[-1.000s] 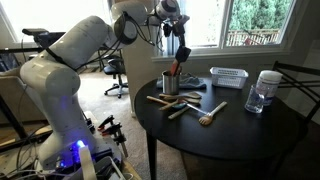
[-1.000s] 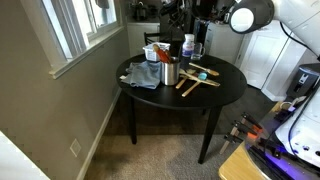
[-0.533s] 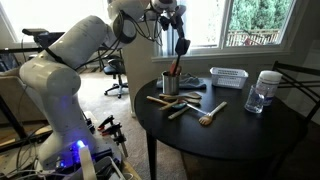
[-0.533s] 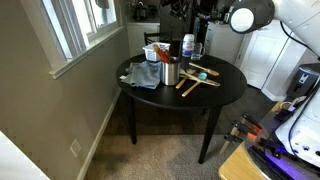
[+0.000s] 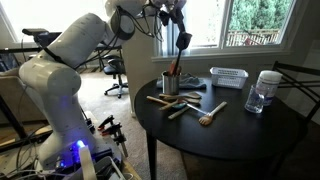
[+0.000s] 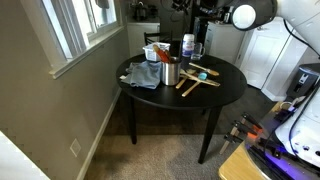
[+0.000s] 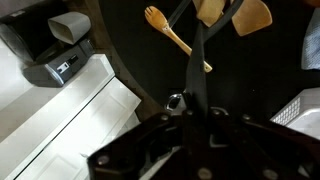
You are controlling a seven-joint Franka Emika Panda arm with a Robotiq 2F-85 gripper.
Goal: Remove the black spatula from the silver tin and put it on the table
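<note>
My gripper is high above the round black table and shut on the black spatula, which still reaches into the silver tin. An orange-tipped utensil still stands in the tin. In the wrist view the spatula runs as a dark strip from the jaws down toward the table, with a shiny glass rim beside it. In an exterior view the gripper is at the top edge, above the tin.
Pale wooden spoons lie on the table near the tin. A white slotted basket and a glass jar stand at the back. A blue cloth lies beside the tin. A window is behind the table.
My gripper has risen steadily with the black spatula, so its lower end is now higher in the tin. Nothing on the table has moved.
</note>
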